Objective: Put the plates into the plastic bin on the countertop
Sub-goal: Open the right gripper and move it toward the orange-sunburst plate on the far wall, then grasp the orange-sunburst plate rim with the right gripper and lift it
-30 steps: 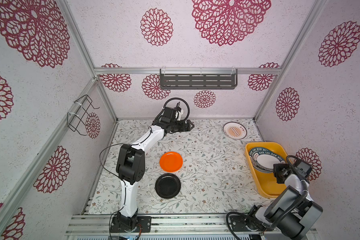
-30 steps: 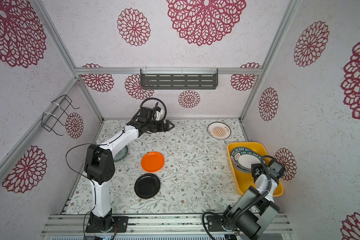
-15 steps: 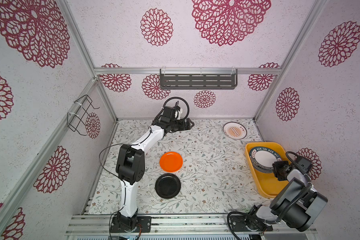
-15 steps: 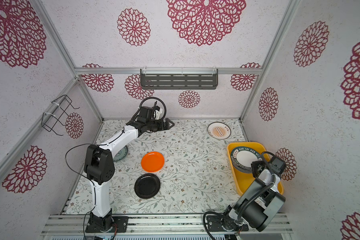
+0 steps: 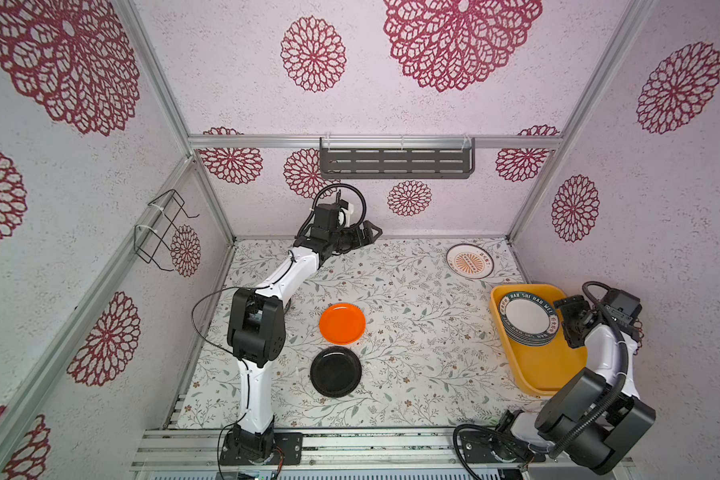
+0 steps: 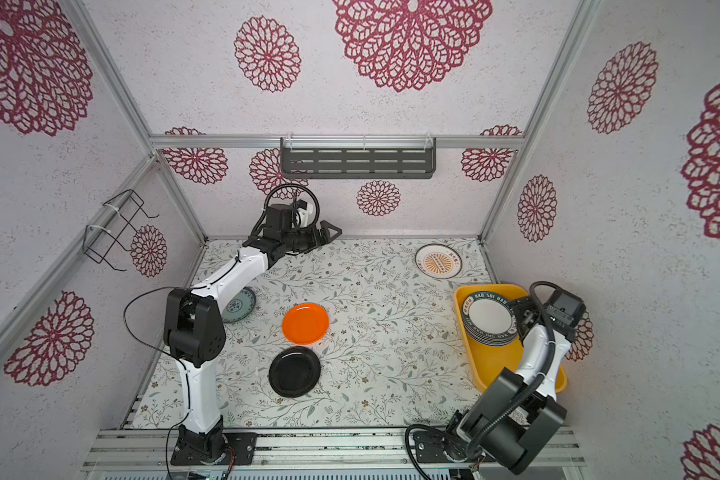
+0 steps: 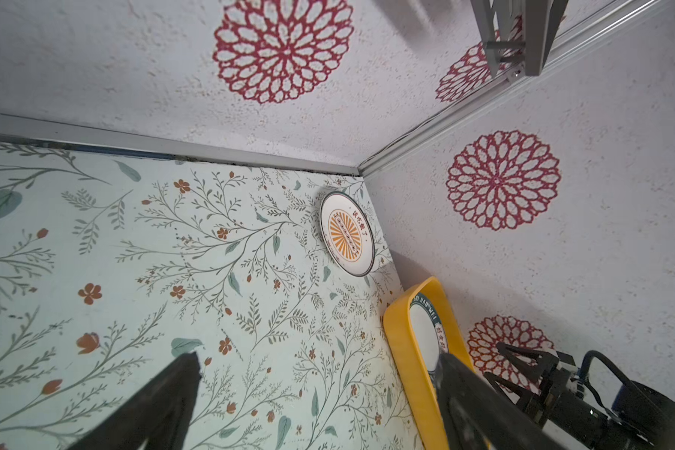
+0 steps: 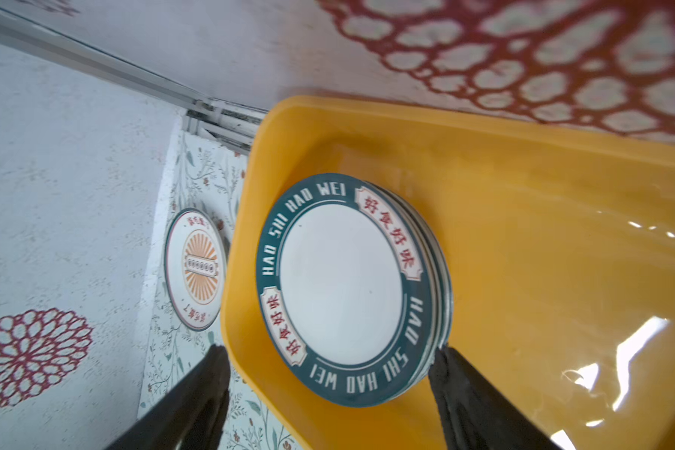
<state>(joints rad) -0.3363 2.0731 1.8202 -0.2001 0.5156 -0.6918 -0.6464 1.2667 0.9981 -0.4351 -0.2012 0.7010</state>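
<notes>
Plates lie in several spots. Nearest the arm bases, a black plate (image 5: 336, 372) rests flat on the table (image 5: 412, 332), with an orange plate (image 5: 342, 323) just beyond it, close but apart. To the right, the plastic bin (image 5: 533, 365) holds a stack of teal-rimmed plates (image 5: 528, 318) in its far end. The right end effector (image 5: 569, 322) hovers at the stack's right edge, jaws wide and gripping nothing. Left of the orange plate, a blue-floral plate (image 6: 242, 305) shows partly from behind the left arm. Farther back, a sunburst plate (image 5: 470, 260) sits in the table's far right corner, just beyond the bin. By the back wall the left end effector (image 5: 368, 235) hangs above the table, spread wide and empty, below a dark slotted shelf (image 5: 395, 164).
</notes>
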